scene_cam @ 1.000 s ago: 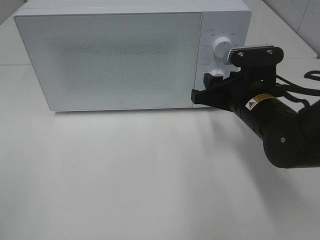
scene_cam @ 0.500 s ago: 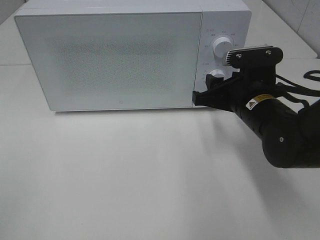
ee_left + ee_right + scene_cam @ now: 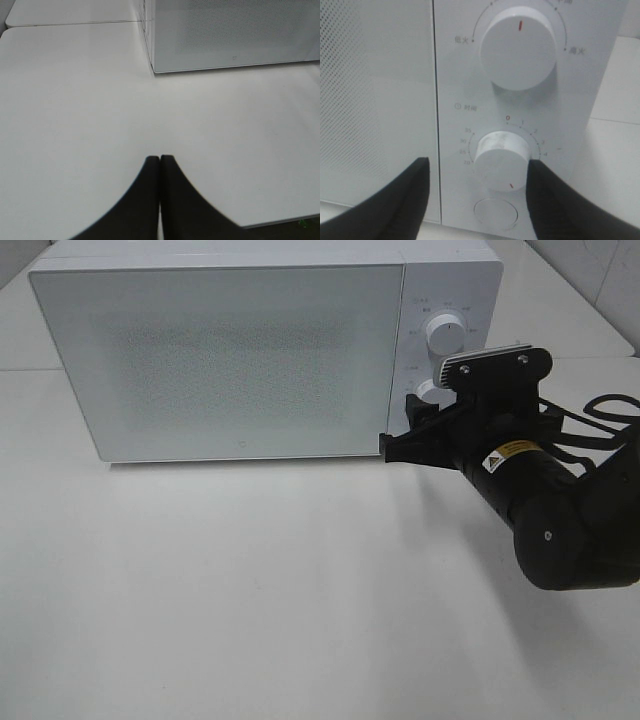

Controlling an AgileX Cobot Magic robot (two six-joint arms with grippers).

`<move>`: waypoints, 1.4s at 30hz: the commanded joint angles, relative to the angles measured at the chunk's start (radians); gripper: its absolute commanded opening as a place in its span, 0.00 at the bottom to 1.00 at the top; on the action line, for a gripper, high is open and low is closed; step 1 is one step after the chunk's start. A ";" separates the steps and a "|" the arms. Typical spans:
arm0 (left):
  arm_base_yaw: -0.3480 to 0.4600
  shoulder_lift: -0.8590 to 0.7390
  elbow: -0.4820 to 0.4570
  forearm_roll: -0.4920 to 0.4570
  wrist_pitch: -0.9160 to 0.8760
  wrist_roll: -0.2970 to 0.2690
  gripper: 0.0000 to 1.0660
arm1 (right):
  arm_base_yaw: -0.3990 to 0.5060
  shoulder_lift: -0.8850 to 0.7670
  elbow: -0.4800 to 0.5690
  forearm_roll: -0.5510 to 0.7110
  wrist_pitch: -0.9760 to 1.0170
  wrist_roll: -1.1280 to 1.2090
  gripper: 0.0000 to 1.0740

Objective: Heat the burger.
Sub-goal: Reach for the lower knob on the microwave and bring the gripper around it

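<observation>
The burger is hidden; nothing of it shows in any view. The white microwave stands at the back of the table with its door shut, and the dotted door panel hides the inside. My right gripper is open at the control panel. In the right wrist view my right gripper straddles the lower timer knob. One of its fingers is against the knob's side, the other over the door's edge. The knob's red mark points down. My left gripper is shut on nothing, high over the bare table.
The upper power knob sits above the timer knob, and a round button lies below it. The white table spreads in front of the microwave. Black cables trail behind the right arm. The microwave's corner shows ahead of the left gripper.
The right wrist has rolled slightly at the control panel. The microwave door has stayed shut.
</observation>
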 commanded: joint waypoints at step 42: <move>0.001 -0.007 0.002 -0.001 -0.016 0.000 0.00 | -0.002 0.090 -0.150 0.090 -0.010 -0.076 0.52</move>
